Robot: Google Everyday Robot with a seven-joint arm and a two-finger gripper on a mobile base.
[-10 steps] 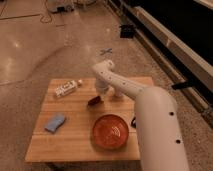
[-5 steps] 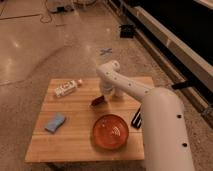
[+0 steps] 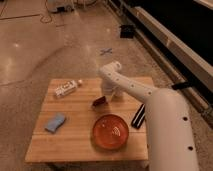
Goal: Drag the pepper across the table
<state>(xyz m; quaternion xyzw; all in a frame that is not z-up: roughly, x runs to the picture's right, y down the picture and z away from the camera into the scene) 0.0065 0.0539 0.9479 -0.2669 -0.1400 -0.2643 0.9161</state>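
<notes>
The gripper point(image 3: 109, 94) hangs low over the table point(image 3: 75, 135), the pepper point(image 3: 99, 101) just beside it, toward the table's middle. Whether it grips anything, I cannot tell.

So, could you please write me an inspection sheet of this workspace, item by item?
Surface: table, low, light wooden planks.
Job's things: pepper, lying near the table's middle.
Clutter: orange-red bowl at the front; blue cloth; white bottle; black object at the right edge.
Gripper: gripper, low over the table, right beside the pepper; contact unclear.
Cables: thin dark cable on the far floor.
Surroundings: polished floor with a blue tape cross; dark box beyond it.
</notes>
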